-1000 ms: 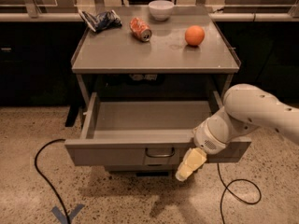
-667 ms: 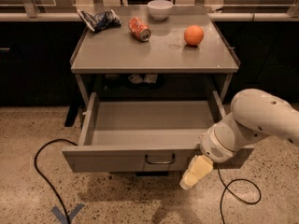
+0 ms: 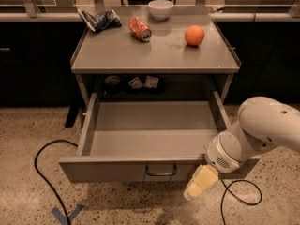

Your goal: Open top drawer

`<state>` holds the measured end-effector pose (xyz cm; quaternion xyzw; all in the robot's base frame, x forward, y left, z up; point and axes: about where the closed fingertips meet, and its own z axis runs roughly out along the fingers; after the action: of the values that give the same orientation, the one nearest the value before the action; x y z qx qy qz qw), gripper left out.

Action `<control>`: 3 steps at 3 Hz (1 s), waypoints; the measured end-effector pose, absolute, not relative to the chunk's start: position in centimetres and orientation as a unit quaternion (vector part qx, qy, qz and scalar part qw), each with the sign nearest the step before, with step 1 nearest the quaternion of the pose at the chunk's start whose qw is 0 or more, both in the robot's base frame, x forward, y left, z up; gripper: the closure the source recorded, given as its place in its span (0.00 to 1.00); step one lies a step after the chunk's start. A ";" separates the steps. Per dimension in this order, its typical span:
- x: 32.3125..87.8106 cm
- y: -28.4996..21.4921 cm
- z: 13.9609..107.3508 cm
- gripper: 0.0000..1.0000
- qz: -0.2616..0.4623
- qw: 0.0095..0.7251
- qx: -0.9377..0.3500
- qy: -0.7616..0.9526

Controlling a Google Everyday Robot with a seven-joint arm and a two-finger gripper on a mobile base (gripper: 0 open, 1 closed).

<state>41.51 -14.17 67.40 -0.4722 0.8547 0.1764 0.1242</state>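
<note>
**A:** Where is the pincer?

**B:** Nearest us, low on the right. The pale yellow pincer (image 3: 200,183) hangs from the white arm (image 3: 262,128), just below the front of the drawer (image 3: 103,169) and to the right of the handle (image 3: 161,171), not touching it. I cannot tell whether it is spread or pressed together. It carries nothing that I can see.

**A:** And the drawer itself?

**B:** It is pulled well out from under the surface (image 3: 154,55), and most of its bare grey tray is on show. Nothing lies in it. I judge the opening as good as done — at most a last bit of travel is left, and then the arm has to get clear.

**A:** Anything around it on the floor?

**B:** A black cable (image 3: 40,172) loops at the left, and a scrap of blue tape (image 3: 65,214) lies near the bottom edge.

**A:** Farther back?

**B:** Some small things sit in the dark gap under the surface, too dim to name. On top there is an orange (image 3: 194,35) to the right, a red and white can (image 3: 140,28) lying on its side near the middle, a crumpled bag (image 3: 99,19) at the left, and a white bowl (image 3: 160,8) at the far edge.

**A:** Any brand or writing?

**B:** None that I can read — the can and the bag both carry print, but no word of it can be made out. The drawer front is plain.
</note>
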 end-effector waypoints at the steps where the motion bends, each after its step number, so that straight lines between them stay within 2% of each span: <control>1: 40.8 -13.1 66.4 0.00 0.215 0.125 -0.483 0.840; 3: 38.5 -12.6 66.6 0.00 0.246 0.114 -0.487 0.831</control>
<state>38.47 -12.58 66.63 -0.4865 0.8306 0.2457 0.1140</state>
